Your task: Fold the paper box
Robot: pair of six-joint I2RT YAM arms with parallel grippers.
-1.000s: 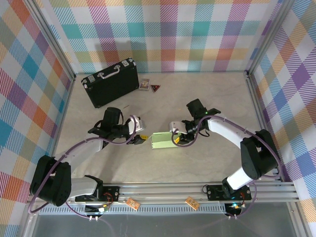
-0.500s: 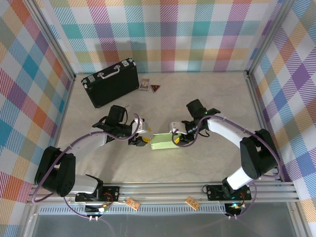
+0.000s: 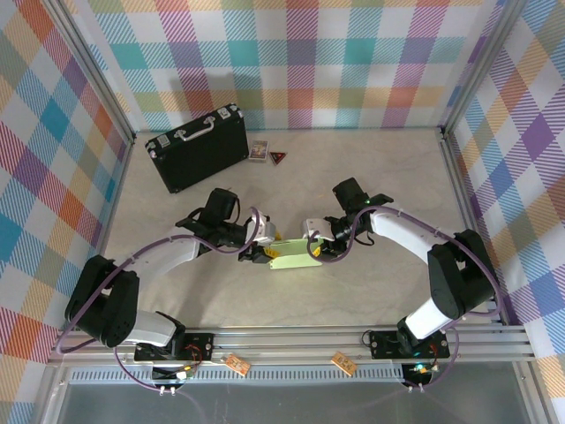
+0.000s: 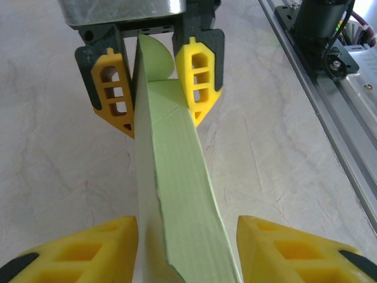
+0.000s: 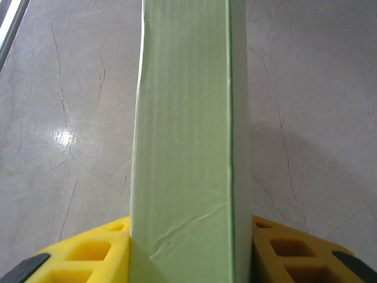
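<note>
The pale green paper box [image 3: 291,254] of thin card sits in the middle of the pale stone-look table [image 3: 380,177], right between my two arms. Its long way runs from one gripper to the other, left to right in the top view. The right gripper [image 3: 314,250] has hold of the right end. In its wrist view the card [image 5: 188,118] fills the space between the yellow fingers [image 5: 88,256] and touches both. The left gripper [image 3: 262,252] is at the other end. In its wrist view the near end of the box [image 4: 171,177] pokes in between its own two yellow fingers [image 4: 283,244], which stand very close on each side. I cannot tell if they are pinching the card. The right gripper [image 4: 165,118] shows at the far end of that view, clamped on. So both arms are at the box, one at each end. I think the next move has to work along that long line. The black hard case [image 3: 199,146] is well apart, at the back left.
</note>
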